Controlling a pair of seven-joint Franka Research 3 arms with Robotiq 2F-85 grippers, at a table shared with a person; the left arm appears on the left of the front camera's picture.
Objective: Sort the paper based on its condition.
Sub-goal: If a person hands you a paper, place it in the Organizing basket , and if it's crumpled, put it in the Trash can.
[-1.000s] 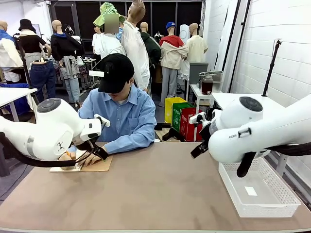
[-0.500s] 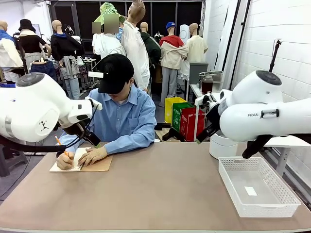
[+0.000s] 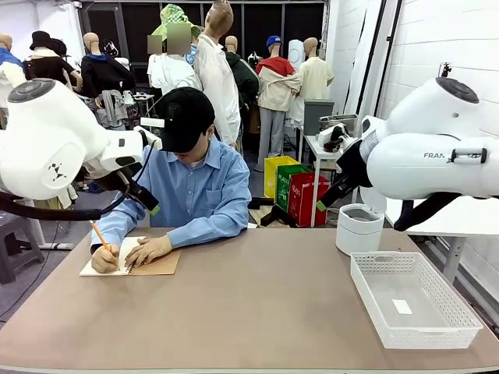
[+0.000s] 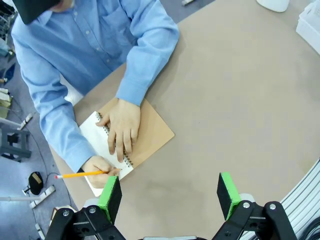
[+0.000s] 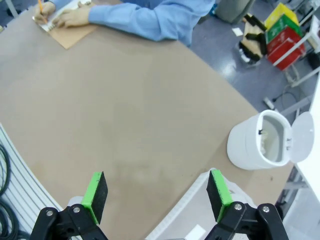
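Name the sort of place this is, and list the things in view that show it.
Likely a robotics lab: white robot arms flank a brown table, a person writes in a notebook across it, and a white mesh basket stands ready.

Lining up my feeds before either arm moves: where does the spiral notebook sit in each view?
Front view: the notebook lies at picture left, near the table's far edge, in front of the person.
Left wrist view: left of centre, brown cover angled, above the pads.
Right wrist view: top left corner.
Shared landmark: the person's flat hand resting on the notebook, seen in all three.
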